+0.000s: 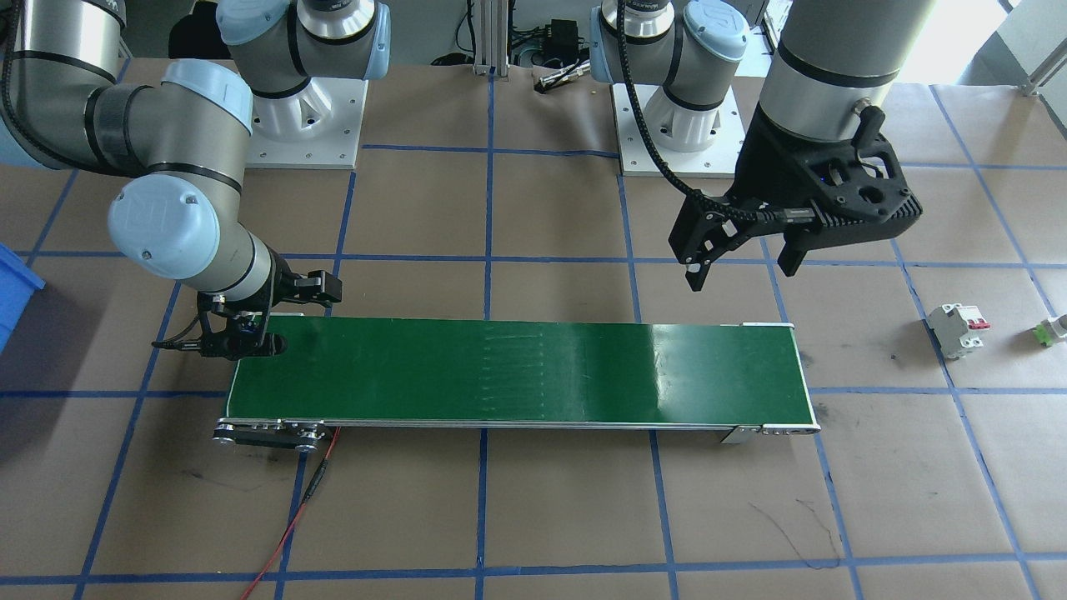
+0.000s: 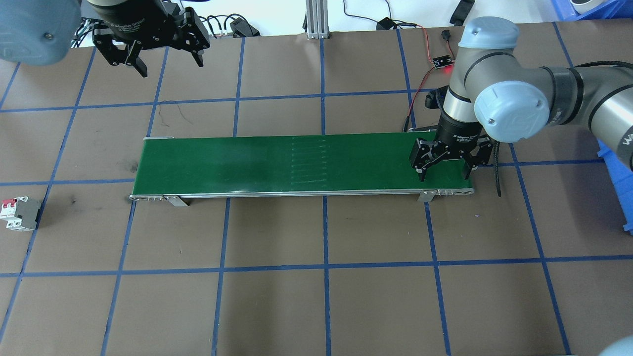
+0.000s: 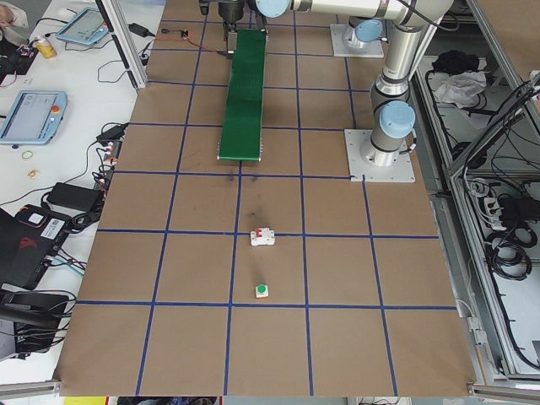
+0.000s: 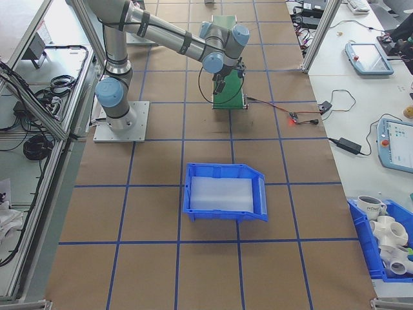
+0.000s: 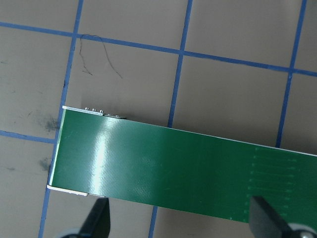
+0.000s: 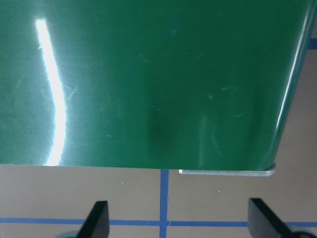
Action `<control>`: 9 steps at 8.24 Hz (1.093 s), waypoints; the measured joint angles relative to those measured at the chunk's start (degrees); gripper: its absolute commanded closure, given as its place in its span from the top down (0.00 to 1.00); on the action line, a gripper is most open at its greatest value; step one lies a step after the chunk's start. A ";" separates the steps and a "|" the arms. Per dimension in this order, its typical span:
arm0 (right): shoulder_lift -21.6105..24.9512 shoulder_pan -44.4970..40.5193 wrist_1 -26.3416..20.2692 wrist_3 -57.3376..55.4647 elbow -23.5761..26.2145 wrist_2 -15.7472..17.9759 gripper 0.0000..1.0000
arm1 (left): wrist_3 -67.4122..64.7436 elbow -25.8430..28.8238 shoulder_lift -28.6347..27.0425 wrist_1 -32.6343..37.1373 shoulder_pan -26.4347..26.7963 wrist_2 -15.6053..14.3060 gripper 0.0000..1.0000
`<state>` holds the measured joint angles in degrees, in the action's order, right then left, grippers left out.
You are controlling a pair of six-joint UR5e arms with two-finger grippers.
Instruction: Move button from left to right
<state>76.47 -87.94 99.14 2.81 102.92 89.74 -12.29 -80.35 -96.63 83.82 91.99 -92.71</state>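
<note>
The button (image 1: 1052, 331) lies on the brown table at the far left end, beyond the white circuit breaker (image 1: 959, 329); its green cap shows in the exterior left view (image 3: 261, 291). It is out of the overhead view. My left gripper (image 1: 740, 275) hangs open and empty, high above the table behind the left end of the green belt (image 1: 517, 371), and well away from the button. My right gripper (image 2: 444, 175) is open and empty, low over the belt's right end (image 2: 296, 160). Both wrist views show open fingers (image 5: 96, 220) (image 6: 96, 218) with nothing between them.
The circuit breaker (image 2: 19, 213) sits on the table left of the belt. A blue bin (image 4: 226, 194) stands beyond the belt's right end. A red wire (image 1: 292, 517) runs from the belt's right end across the table. Both arm bases stand on the near side of the belt.
</note>
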 measured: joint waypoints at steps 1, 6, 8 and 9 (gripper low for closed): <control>0.00 0.01 0.00 0.00 0.00 0.00 1.00 | -0.32 -0.26 0.61 0.17 0.45 0.09 1.00; 0.00 0.00 0.00 -0.02 0.00 0.00 1.00 | 0.85 -1.16 3.57 0.16 -0.78 0.42 1.00; 0.00 -0.01 0.00 -0.03 0.00 0.00 1.00 | 0.76 -0.86 4.07 0.75 -2.03 0.30 1.00; 0.00 -0.01 0.00 -0.03 0.00 0.00 1.00 | 0.84 -0.79 4.50 1.47 -2.79 0.19 1.00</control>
<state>76.46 -87.95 99.14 2.78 102.92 89.74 -11.44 -81.14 -92.14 85.30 89.21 -92.52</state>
